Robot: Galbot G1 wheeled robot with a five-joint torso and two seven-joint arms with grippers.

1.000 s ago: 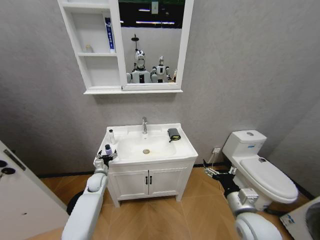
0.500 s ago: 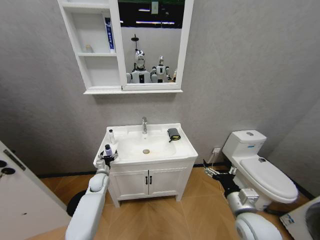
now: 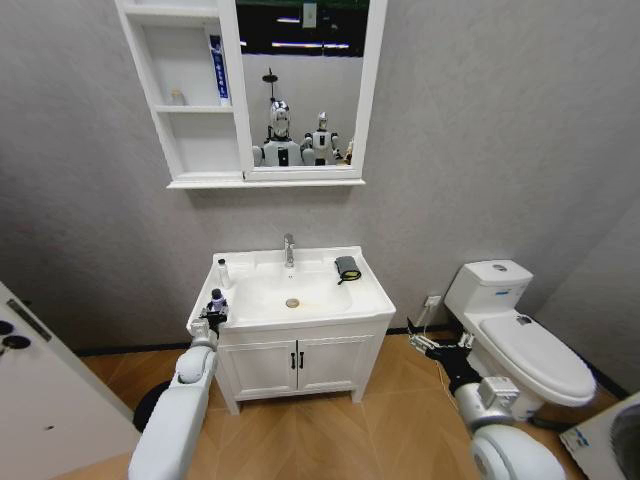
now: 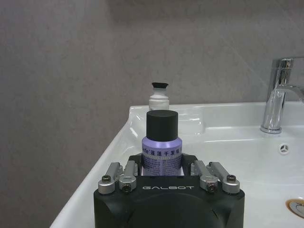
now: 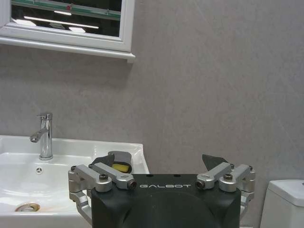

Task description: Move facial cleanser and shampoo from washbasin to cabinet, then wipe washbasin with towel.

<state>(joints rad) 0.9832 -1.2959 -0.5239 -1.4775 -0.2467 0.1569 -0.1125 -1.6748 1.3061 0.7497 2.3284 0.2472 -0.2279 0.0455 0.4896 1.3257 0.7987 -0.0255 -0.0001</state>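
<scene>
Left gripper (image 4: 162, 164): at the near left corner of the washbasin (image 3: 370, 290), its jaws pressed in on either side of the purple bottle (image 4: 162, 142), which stands between them; in the head view the gripper (image 3: 213, 312) sits at the rim's left edge.
Purple bottle: upright, black cap on top, long axis vertical, seen in the head view (image 3: 215, 299) just above the arm's end.
Key relation: the cabinet (image 3: 185, 95) is high on the wall, above and a little left of the washbasin, so by my reading the bottle has to go nearly straight up and away from the robot; the left arm is on the same side as the shelves and clearly the nearer one.
White bottle (image 4: 158, 97): upright on the left rim, farther back than the purple one (image 3: 223, 272), apart from it and free of any gripper.
Towel (image 3: 348, 267): dark cloth with a yellow edge on the far right rim beside the tap (image 3: 289, 249); also visible from the right wrist (image 5: 114, 163).
Right gripper (image 5: 166, 182): low on the right, between the washbasin stand and the toilet (image 3: 520, 340), jaws spread wide, holding nothing.
Counts: two bottles on the washbasin, one towel, one tap; three compartments in the cabinet, a blue tube (image 3: 217, 68) standing in the middle one.
</scene>
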